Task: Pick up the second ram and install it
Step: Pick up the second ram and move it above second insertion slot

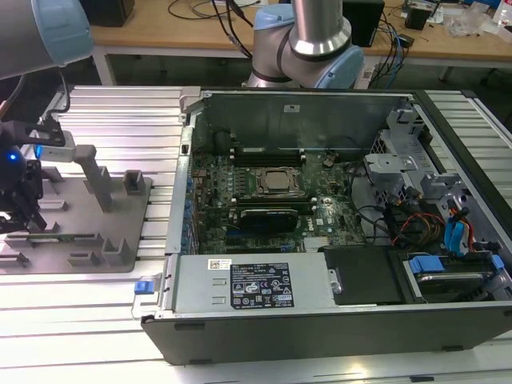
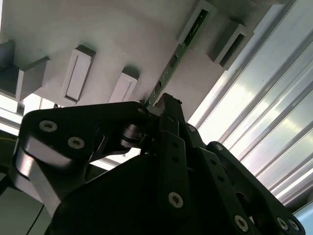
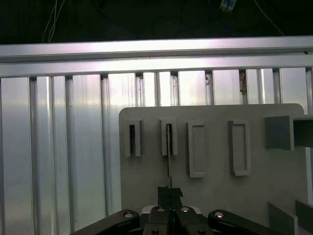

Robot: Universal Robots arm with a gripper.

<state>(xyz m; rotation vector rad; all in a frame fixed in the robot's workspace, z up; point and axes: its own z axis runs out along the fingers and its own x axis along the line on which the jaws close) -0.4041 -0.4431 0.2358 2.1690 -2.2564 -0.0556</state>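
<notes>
First wrist view: the gripper (image 3: 169,195) sits low over the grey fixture plate (image 3: 215,191), and its fingertips are pressed together on the near end of the second ram (image 3: 168,156), which is pinched edge-on between them. From that pinch the stick runs straight ahead of the fingertips, a thin dark line whose far end sits in a narrow slotted holder (image 3: 168,138) on the plate. Just beside that holder stands a matching one (image 3: 132,139), and on the other side of the stick are two rectangular pockets (image 3: 196,149).

The second wrist view gives the same grip from underneath the linkage: the green board comes out from between the fingers (image 2: 168,115) and runs away across the plate to its holder, small dark chips along its face.

In the exterior view the gripper is at the fixture, well apart from the open computer case (image 1: 320,320). The ribbed aluminium table (image 1: 128,120) lies beneath both.
</notes>
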